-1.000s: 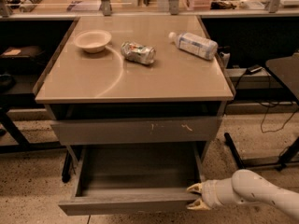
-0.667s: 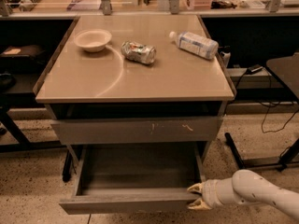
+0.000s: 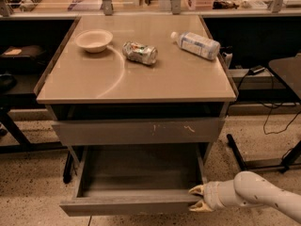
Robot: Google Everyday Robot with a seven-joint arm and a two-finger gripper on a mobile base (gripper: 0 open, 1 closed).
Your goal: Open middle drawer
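The middle drawer (image 3: pixel 134 205) is pulled far out below the scratched grey front (image 3: pixel 136 132). Its grey inside (image 3: pixel 138 171) is empty. My gripper (image 3: pixel 198 198) is at the right end of the drawer's front panel, low at the right of the view. Its two beige fingertips (image 3: pixel 196 190) stand apart, one above the other, against the panel's end. I cannot tell whether they pinch the panel. The white arm (image 3: pixel 263 199) reaches in from the lower right.
On the tan tabletop (image 3: pixel 155 84) are a white bowl (image 3: pixel 94 40), a crushed can (image 3: pixel 140 52) and a lying plastic bottle (image 3: pixel 195 44). A dark chair and cables stand at the right (image 3: pixel 282 79). The floor is speckled (image 3: pixel 28 192).
Almost nothing differs: the drawer stays pulled out and my gripper stays at its front right end.
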